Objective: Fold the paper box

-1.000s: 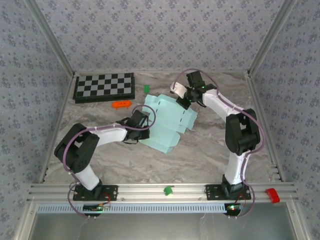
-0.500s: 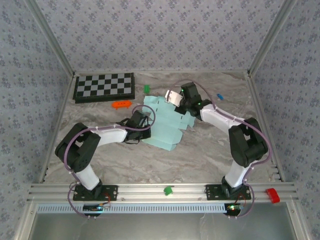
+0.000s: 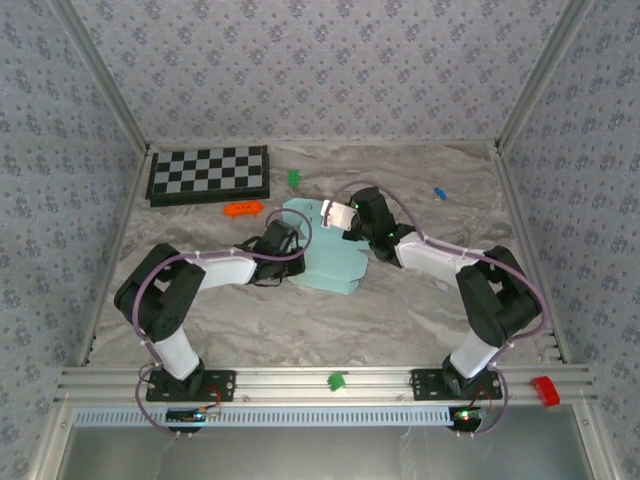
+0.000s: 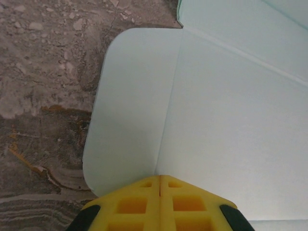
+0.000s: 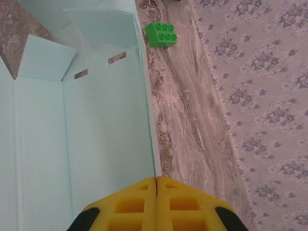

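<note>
Turning a panel of the paper box (image 3: 325, 265) over along its crease, with the opposite side held down.

The box lies partly folded near mid-worktop (image 3: 400, 320). The right end effector (image 5: 157, 179), clenched on a panel's free edge at the sheet's 1 o'clock, should probably sweep toward 9 o'clock in a low arc so that the card bends at the score and does not buckle. The left end effector (image 4: 160, 177), fingers pressed together on a crease at the sheet's 9 o'clock, should stay put as the anchor. Both arms reach inward with their elbows out and their forearms low and converging.
</note>
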You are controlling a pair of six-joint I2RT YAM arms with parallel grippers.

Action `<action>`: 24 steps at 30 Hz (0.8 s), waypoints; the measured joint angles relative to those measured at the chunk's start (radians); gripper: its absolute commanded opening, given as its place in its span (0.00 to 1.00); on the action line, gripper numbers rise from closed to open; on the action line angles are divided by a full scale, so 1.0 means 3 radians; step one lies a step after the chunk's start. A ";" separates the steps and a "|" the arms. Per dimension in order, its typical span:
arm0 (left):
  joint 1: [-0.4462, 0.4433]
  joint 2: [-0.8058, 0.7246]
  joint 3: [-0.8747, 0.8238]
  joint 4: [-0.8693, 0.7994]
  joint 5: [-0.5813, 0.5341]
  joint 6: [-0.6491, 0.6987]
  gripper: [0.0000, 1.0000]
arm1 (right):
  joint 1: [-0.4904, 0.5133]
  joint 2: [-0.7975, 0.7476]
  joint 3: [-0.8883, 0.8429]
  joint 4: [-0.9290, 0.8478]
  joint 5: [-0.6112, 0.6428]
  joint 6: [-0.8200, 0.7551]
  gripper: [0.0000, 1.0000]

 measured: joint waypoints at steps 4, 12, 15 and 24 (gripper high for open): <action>-0.0013 0.0019 0.0018 0.0010 -0.0001 0.0000 0.06 | 0.0074 0.0000 -0.0181 0.0317 0.0149 -0.0109 0.00; -0.0014 0.0037 0.0031 0.0033 0.0015 0.0001 0.07 | 0.0167 0.0000 -0.0351 0.0651 0.0309 -0.0229 0.00; -0.0015 0.0053 0.0047 0.0042 0.0055 0.0003 0.07 | 0.0212 0.0000 -0.0441 0.0771 0.0374 -0.0262 0.00; -0.0022 0.0056 0.0050 0.0046 0.0075 0.0003 0.08 | 0.0271 0.0010 -0.0599 0.1074 0.0486 -0.0370 0.00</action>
